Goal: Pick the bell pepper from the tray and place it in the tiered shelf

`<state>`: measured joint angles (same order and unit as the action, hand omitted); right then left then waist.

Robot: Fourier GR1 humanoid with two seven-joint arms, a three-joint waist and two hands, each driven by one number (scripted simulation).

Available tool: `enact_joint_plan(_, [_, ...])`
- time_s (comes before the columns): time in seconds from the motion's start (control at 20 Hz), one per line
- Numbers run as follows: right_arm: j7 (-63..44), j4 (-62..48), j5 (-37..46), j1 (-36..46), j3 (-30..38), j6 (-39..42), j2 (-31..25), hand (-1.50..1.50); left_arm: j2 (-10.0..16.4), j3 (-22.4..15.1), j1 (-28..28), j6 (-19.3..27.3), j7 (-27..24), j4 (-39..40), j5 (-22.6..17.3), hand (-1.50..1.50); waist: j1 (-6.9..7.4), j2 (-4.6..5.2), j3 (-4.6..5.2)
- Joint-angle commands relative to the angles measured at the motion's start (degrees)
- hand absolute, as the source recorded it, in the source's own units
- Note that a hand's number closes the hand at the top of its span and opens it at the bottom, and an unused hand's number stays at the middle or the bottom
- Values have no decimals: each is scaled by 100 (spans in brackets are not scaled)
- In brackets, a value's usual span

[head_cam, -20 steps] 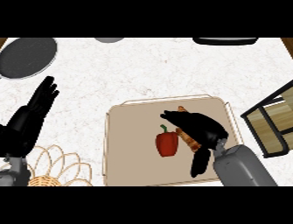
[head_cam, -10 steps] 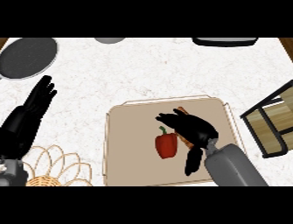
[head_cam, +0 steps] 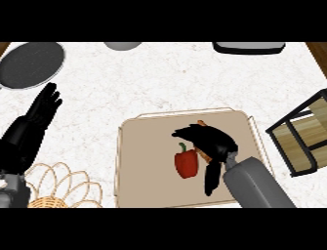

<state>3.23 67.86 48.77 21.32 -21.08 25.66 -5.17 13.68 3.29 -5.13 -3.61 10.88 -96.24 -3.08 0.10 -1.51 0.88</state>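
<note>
- The right hand (head_cam: pixel 211 140) has edged closer; its fingers hang spread, holding nothing.
- The bell pepper (head_cam: pixel 187 164) lies on the tray (head_cam: pixel 143 146) just left of them, not yet grasped; the tiered shelf (head_cam: pixel 317 132) stands well right.

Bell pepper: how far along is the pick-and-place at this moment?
Nothing is done yet: the bell pepper lies on the tray, not lifted. In hand: the right hand hovers over the tray, just right of the pepper, no grasp visible. Left: grasp it, lift it, carry it to the tiered shelf at the right. The left hand rests open at the view's left.
</note>
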Motion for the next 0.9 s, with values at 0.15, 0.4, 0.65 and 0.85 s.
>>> enact_joint_plan(0.15, [463,-374,471,-465,-60,-1321,136,150,-188,-149,178,61,51,-232,128,0,13,151,-91])
enact_joint_plan(0.4, [1090,-1205,588,55,315,-2030,138,150,96,248,-239,-214,-18,275,-120,0,25,173,-90])
enact_joint_plan(0.65, [1354,-454,155,51,903,-2090,-71,150,-53,116,-54,-116,209,-136,-46,0,-4,152,-91])
enact_joint_plan(0.85, [1540,389,-896,-138,1508,-1734,136,150,-86,155,147,-83,-141,19,56,0,-88,136,-89])
